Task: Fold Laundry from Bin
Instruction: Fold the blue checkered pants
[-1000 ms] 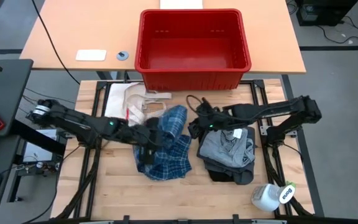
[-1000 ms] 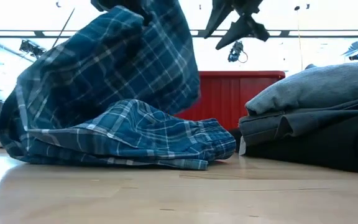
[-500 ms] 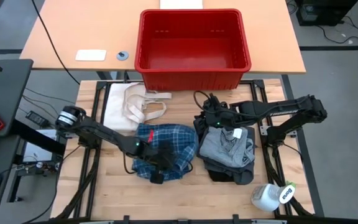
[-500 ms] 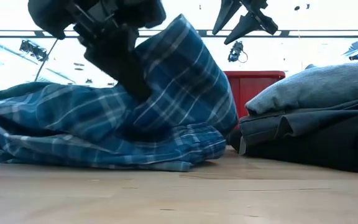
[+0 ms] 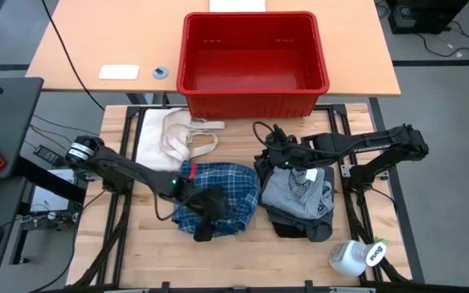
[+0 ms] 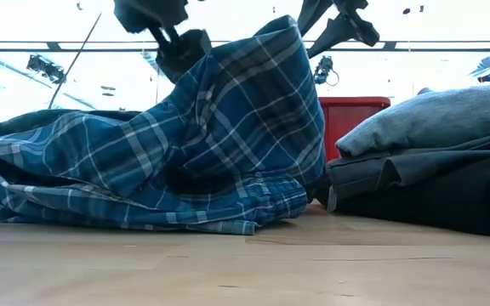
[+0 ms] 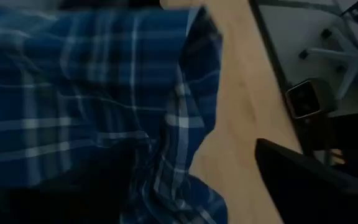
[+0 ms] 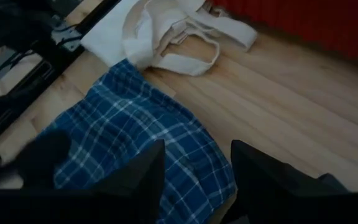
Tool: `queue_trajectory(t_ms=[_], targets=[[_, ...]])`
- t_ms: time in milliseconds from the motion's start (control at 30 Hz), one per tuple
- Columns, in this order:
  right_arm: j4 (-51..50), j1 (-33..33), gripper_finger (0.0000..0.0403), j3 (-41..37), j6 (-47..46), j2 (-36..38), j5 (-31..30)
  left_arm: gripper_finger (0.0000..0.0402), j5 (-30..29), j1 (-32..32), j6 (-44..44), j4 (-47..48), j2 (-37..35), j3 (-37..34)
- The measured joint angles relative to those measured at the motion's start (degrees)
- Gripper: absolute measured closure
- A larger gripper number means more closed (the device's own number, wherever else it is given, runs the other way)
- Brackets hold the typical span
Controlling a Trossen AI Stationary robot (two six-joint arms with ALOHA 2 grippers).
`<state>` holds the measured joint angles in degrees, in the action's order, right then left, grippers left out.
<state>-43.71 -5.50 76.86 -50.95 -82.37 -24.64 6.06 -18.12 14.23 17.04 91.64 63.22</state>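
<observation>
Wooden table (image 5: 137, 260) is carrying the plaid shirt (image 5: 218, 195), bunched beside stacked grey garments (image 5: 300, 191). Left gripper (image 5: 206, 218) is hovering over the shirt, jaws apart. Right gripper (image 5: 269, 150) is hanging open, holding nothing.

Even overhead light keeps the table (image 5: 137, 260) bright, shadows soft and short. Seen level, the ceiling glare washes out white behind the plaid shirt (image 6: 185, 161), near wood blurred. Both wrist views are dim; the left one smears the plaid.
</observation>
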Motion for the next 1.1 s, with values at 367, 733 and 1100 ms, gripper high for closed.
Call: queue_trajectory(t_ms=[367, 733, 1100], targets=[[26.6, -5.1, 0.0212, -8.2, 8.4, -5.9, 3.9, 0.0013, -12.8, 0.4, 3.5, 13.7, -18.8, -10.3], [51.7, -5.6, 0.0212, -3.1, 15.9, -31.2, 12.5, 0.0013, -16.4, 1.5, 10.8, 2.4, -23.4, -36.1], [29.2, -10.9, 0.0243, -1.6, 17.0, -30.9, 18.7, 0.0013, -15.4, 0.5, 13.0, 5.9, -23.6, -37.9]])
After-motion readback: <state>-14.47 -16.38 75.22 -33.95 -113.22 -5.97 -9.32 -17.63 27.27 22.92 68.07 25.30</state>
